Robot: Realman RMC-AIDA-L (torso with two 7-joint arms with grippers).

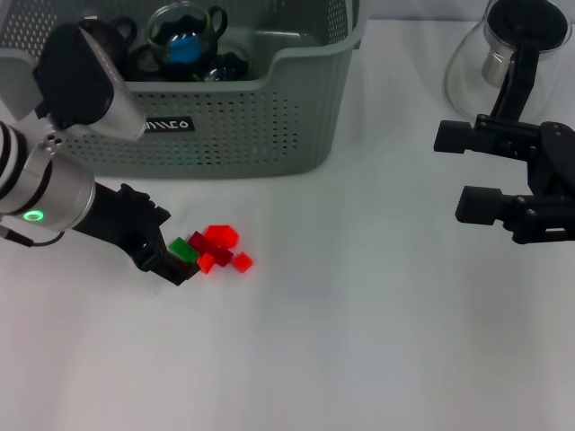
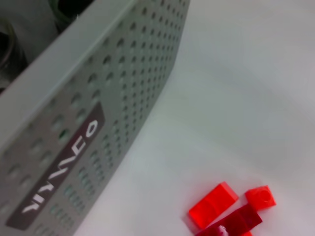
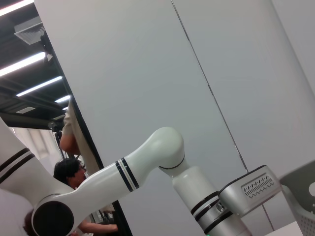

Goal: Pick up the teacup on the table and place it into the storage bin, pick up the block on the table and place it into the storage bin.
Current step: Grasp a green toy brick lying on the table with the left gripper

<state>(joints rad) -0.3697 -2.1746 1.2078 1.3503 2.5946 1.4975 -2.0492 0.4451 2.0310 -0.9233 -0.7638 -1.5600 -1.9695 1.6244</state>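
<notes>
Left gripper (image 1: 176, 266) fingertips sit in the block pile (image 1: 214, 250); whether they close on the green block (image 1: 183, 248) can't be told. Left wrist view shows no fingers. There the dark red block (image 2: 235, 222) is cut off by the frame edge, and the storage bin (image 2: 98, 88) is cropped with its label (image 2: 59, 169) blurred. In head view the left arm hides part of the bin's rim (image 1: 296, 54); the dark glassware (image 1: 184, 38) inside is a tangle. Glass pot (image 1: 503, 49) is cropped and partly behind the right gripper (image 1: 467, 171). Right wrist view misses the table.
</notes>
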